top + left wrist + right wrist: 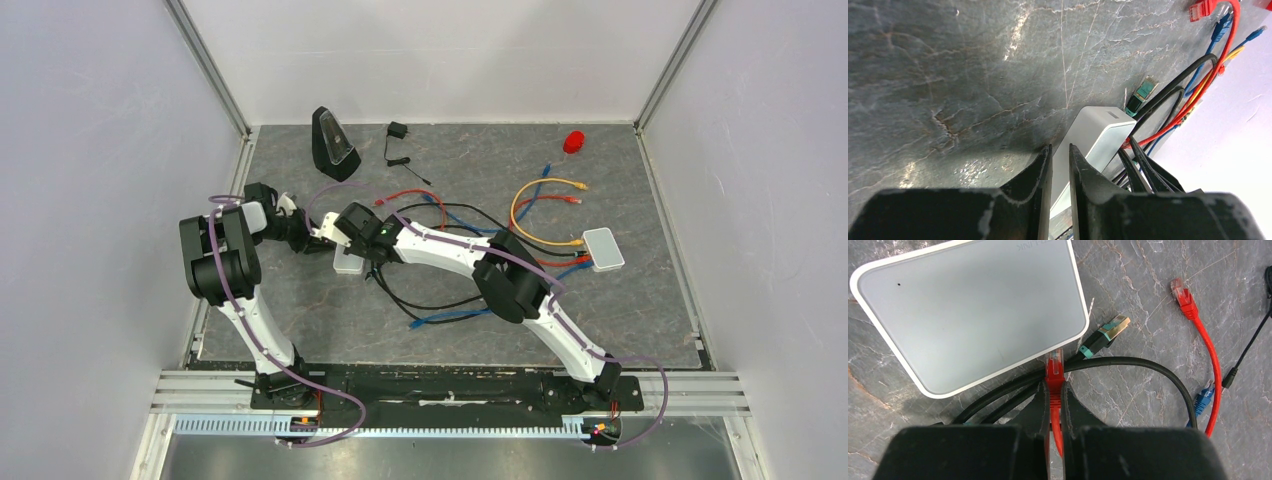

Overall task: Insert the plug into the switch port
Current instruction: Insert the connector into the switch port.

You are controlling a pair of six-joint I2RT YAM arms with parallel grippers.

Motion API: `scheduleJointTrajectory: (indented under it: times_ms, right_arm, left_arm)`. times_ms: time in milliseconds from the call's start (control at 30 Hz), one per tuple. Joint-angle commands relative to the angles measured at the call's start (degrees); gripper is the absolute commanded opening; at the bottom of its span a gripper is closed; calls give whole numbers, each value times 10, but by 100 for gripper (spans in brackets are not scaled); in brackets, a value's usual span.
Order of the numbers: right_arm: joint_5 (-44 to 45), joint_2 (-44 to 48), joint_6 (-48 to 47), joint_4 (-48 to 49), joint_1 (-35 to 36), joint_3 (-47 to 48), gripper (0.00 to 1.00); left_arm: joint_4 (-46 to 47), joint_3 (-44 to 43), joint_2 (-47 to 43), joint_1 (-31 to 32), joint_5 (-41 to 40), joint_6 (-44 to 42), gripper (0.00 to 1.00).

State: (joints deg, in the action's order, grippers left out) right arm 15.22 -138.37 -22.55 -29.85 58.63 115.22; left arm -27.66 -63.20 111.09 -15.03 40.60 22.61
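Pretty sure this is the insertion step itself. The right gripper is pinched tight on the red plug, and the plug's tip touches the near edge of the switch box, mid-left on the table. The left gripper is closed narrow beside the box, bracing it I'd guess. The next move calls for a straight push lined up on the port, which I can't see. The box is flat, pale grey, with rounded corners. A green-booted plug lies just beside it.
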Motion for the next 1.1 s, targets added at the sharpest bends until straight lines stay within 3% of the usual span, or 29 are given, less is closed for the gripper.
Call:
scheduleJointTrajectory:
  times_ms: [0, 400, 1067]
  right_arm:
    - [-8, 15, -7, 34, -6, -21, 0]
    - [-46, 31, -22, 77, -16, -62, 0]
    - [-51, 9, -81, 56, 16, -22, 0]
  left_arm:
    - [-9, -15, 11, 4, 19, -19, 24]
    - [3, -33, 18, 5, -9, -3, 24]
    - [-6, -43, 26, 15, 30, -5, 24]
